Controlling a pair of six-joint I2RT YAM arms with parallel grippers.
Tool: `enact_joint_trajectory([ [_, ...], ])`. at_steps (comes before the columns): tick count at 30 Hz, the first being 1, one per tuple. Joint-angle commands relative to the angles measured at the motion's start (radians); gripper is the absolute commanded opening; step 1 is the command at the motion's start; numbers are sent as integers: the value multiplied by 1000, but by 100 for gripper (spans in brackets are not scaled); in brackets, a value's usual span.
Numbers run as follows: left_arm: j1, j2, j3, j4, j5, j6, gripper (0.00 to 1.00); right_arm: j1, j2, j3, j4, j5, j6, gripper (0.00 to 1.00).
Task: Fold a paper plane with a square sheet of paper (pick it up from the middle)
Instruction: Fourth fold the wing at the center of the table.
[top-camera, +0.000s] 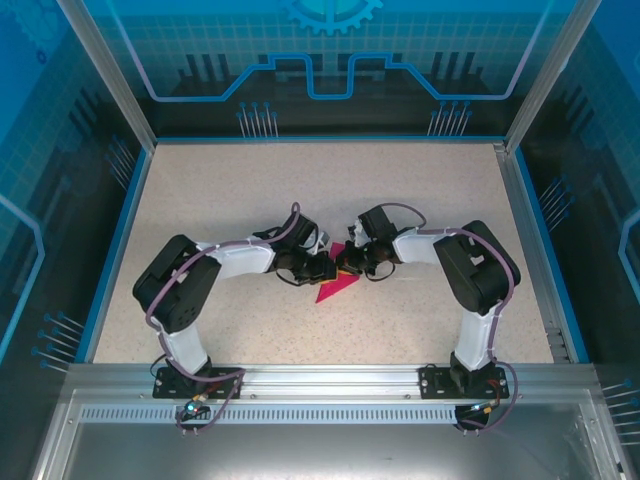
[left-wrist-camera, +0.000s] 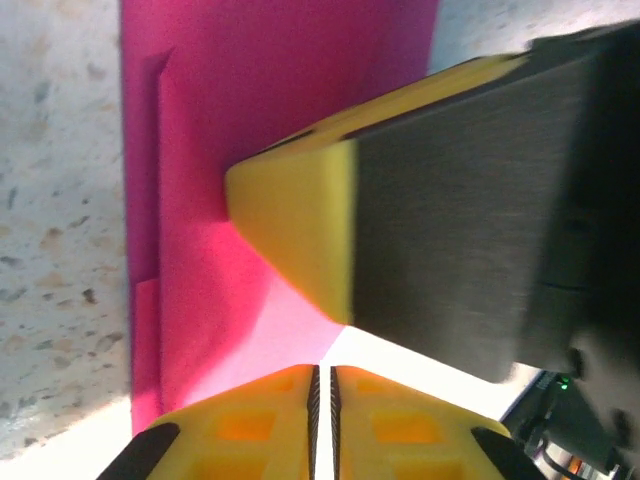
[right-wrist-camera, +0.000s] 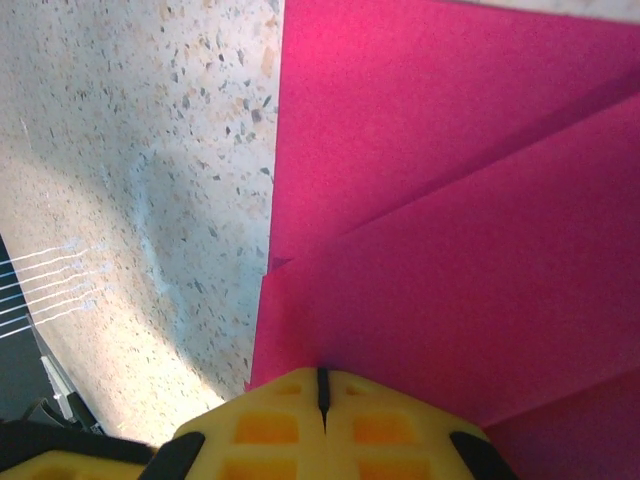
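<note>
The square sheet of paper (top-camera: 331, 287), magenta-pink and partly folded into layered flaps, lies flat on the speckled table at mid-table. Both grippers meet tip to tip over its upper part. My right gripper (right-wrist-camera: 322, 378) is shut, its tips resting on a folded flap of the paper (right-wrist-camera: 450, 250). In the left wrist view the paper (left-wrist-camera: 250, 100) runs up to my left gripper (left-wrist-camera: 323, 375), whose jaws stand all but together with a hairline slit. Whether paper is nipped in that slit I cannot tell. The right gripper's yellow fingertip (left-wrist-camera: 290, 220) presses on the sheet just ahead.
The speckled tabletop (top-camera: 250, 190) is bordered by a blue rim and dark, blue-patterned enclosure walls. Both arms (top-camera: 240, 260) are bent inward from their bases on the near rail. Bare table lies left of the paper (right-wrist-camera: 150, 150).
</note>
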Motion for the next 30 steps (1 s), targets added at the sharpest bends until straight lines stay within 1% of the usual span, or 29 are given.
enact_joint_trajectory([
  [1,-8,38,36,-47,18,22,13,1,94,-31,-107,105,10,4],
  [10,-9,56,28,-84,11,40,11,2,109,-20,-135,115,11,4],
  [15,-9,50,4,-128,-33,56,11,2,124,-4,-180,143,9,4],
  [23,-7,49,-22,-143,-82,52,11,1,141,0,-201,155,8,4],
  [25,-7,39,-21,-142,-74,51,11,0,140,1,-203,153,9,4],
  [30,-7,-29,-37,-114,-3,42,15,0,136,2,-211,157,2,4],
])
